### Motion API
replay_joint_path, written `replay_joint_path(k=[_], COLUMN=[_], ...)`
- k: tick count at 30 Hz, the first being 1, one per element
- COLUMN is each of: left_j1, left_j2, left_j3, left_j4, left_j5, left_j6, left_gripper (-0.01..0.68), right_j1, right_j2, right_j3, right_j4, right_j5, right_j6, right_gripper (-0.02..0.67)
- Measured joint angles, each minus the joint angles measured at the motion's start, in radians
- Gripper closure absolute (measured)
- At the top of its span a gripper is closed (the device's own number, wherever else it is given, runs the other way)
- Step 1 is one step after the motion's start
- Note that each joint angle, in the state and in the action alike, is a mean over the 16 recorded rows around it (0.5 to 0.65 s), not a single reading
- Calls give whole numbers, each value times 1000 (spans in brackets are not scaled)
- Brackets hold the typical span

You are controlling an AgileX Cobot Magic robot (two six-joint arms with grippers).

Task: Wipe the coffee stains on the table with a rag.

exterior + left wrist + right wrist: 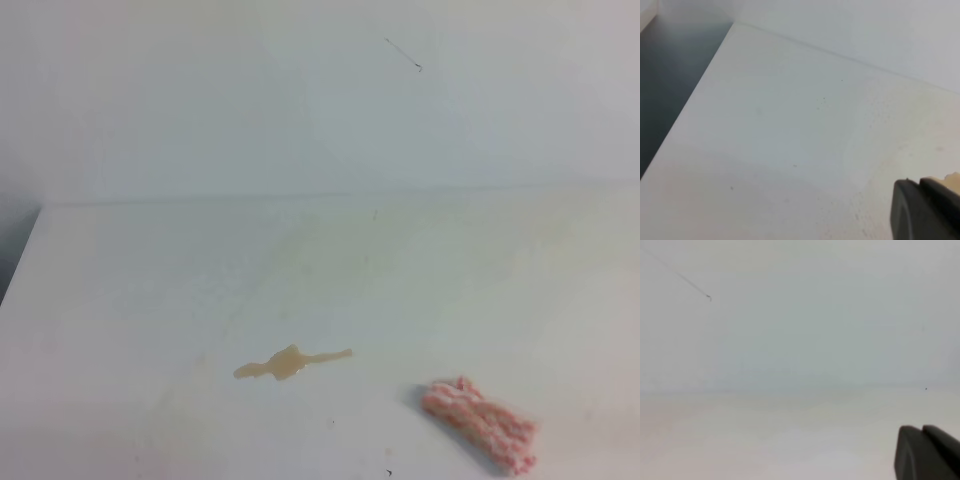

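No pincer is seen in the high view. There the stain (292, 363) lies on the white worktop (120, 300), near the front and a little left of the middle, as a thin tan splotch drawn out sideways with a narrow tail to the right. The rag (480, 425), a pink-and-white fuzzy bundle, lies at the front right, slanting down to the right, apart from the stain and not touching it. A few tiny dark specks are scattered on the worktop near the front. Behind the worktop a pale wall (300, 100) rises, marked at the upper right by a thin dark scratch (405, 55).

In the left wrist view only a dark part of the left pincer (927, 210) shows at the lower right corner, with two fingers lying close side by side; whether it is closed fully cannot be told. The bare worktop is seen below it, with small specks, its left edge falling away to a dark floor (670, 70).

In the right wrist view the right pincer (927, 452) is seen at the lower right corner, closed with nothing held. The wall and the scratch are seen ahead of it, the scratch at the upper left.
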Motion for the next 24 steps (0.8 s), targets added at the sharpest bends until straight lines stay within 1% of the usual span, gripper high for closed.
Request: replay_joint_path(k=[4, 9, 12, 15, 17, 19, 21, 24], left_j1=[0, -1, -1, -1, -1, -2, -2, -2], left_j2=[0, 0, 0, 0, 0, 0, 0, 0], left_j3=[0, 0, 0, 0, 0, 0, 0, 0], left_j4=[0, 0, 0, 0, 0, 0, 0, 0], left_j5=[0, 0, 0, 0, 0, 0, 0, 0], left_j6=[0, 0, 0, 0, 0, 0, 0, 0], left_gripper=[674, 674, 674, 674, 674, 674, 674, 674], right_j1=[0, 0, 0, 0, 0, 0, 0, 0], right_j2=[0, 0, 0, 7, 26, 62, 118, 241], right_j3=[0, -9, -39, -97, -152, -219, -301, -445], right_j4=[15, 24, 5, -24, -47, -72, -97, -130], right_j5=[-55, -230, -320, -357, -333, -266, -158, 66], right_j6=[4, 27, 55, 104, 138, 170, 198, 212], right_gripper=[652, 652, 652, 652, 652, 652, 652, 652])
